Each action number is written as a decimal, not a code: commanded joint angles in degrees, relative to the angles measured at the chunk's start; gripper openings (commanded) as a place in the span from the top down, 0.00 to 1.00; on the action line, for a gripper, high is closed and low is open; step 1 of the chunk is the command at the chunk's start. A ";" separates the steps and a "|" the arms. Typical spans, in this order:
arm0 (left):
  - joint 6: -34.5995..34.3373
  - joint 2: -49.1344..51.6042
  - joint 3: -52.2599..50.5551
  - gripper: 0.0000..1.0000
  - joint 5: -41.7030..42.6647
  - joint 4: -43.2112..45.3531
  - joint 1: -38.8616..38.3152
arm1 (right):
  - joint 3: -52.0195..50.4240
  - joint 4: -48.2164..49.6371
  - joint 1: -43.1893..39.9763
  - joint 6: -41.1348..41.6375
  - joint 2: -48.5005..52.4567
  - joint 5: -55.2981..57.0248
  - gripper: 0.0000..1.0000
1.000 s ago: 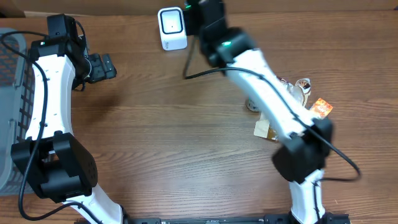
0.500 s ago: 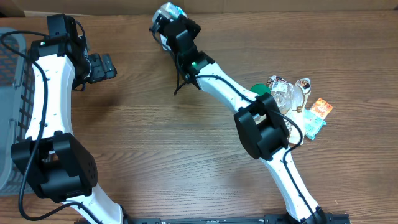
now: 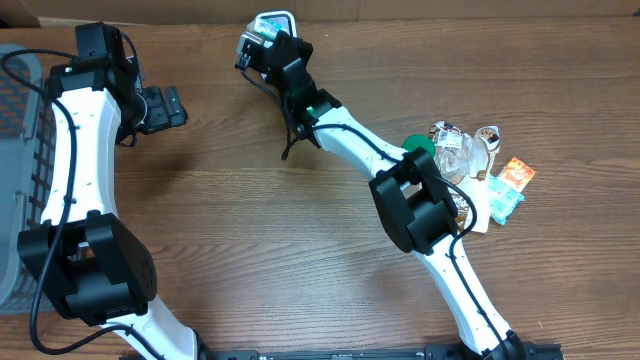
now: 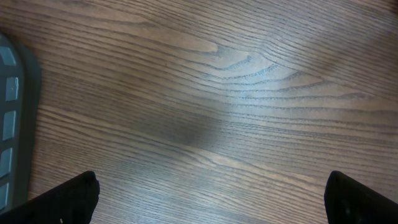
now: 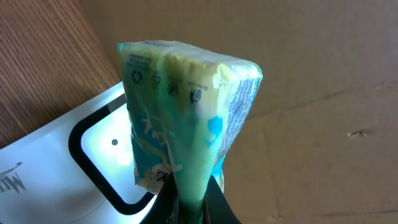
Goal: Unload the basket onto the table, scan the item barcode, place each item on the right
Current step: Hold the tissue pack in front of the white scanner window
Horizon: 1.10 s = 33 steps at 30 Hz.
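One green-and-yellow packet (image 5: 186,124) being pinched upright by the right gripper (image 5: 191,208), hanging just before one white scanner (image 5: 56,168), left gripper (image 3: 172,106) gaping wide above the table (image 3: 250,230), one grey basket (image 3: 15,150) sitting at left.

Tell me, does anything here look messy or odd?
Only small things: the packets lie in a jumbled heap on the right, and the green packet held over the scanner is pinched into a crease.

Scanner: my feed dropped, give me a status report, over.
Right gripper shut on packet, packet up at scanner window. Left gripper open, empty, off to the side. Nothing in the way.
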 commanded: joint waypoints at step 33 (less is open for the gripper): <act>1.05 0.13 -0.46 0.00 -0.57 0.07 0.20 | 0.09 5.33 -0.57 -14.19 0.46 -0.42 0.96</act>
